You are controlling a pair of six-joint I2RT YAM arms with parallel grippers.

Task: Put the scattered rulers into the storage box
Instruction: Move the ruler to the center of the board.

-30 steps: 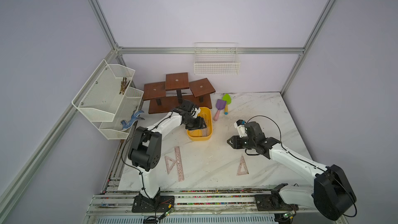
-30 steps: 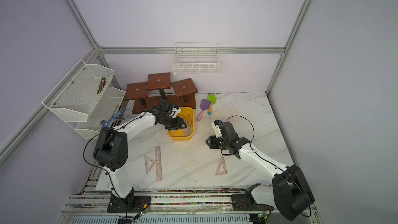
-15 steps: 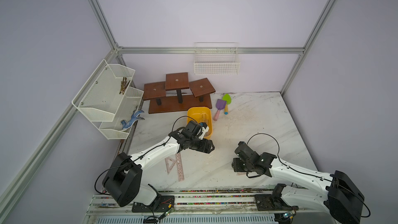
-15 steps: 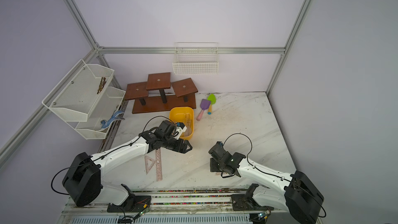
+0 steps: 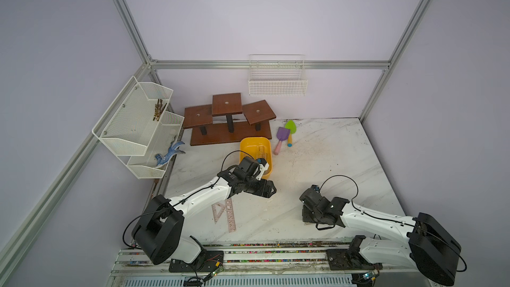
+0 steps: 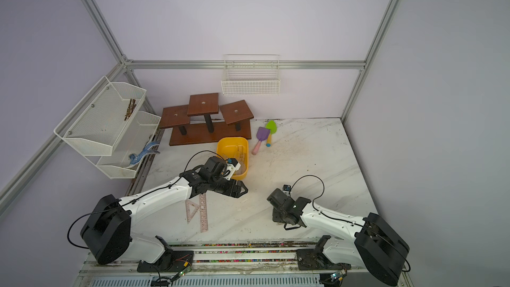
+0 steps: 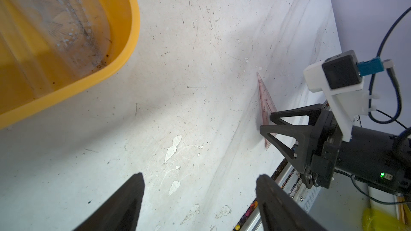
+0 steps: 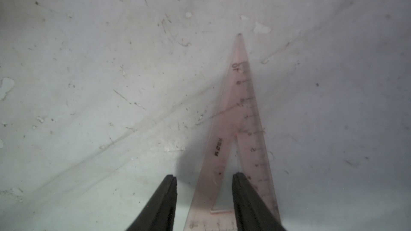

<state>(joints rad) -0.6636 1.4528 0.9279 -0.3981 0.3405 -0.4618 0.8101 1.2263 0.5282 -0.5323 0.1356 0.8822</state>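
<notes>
Tabletop (image 5: pixel 317 155): box (image 5: pixel 254 138) holds some rulers (image 5: pixel 262 151); three pieces lie outside.
Right end effector (image 8: pixel 203 177) sits low over the pink set square (image 8: pixel 242 98), well away from the box, jaws apart astride one limb, not clamped; the piece's long axis runs straight ahead of the jaws. Left end effector (image 7: pixel 200 175) gapes empty, nearer the straight ruler (image 5: pixel 231 218) and second set square (image 5: pixel 215 213) beside its arm.

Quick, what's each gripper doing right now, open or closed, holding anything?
Left gripper: open, holding nothing.
Right gripper: open, jaws straddling one side of the pink set square, not yet clamped on it.
</notes>
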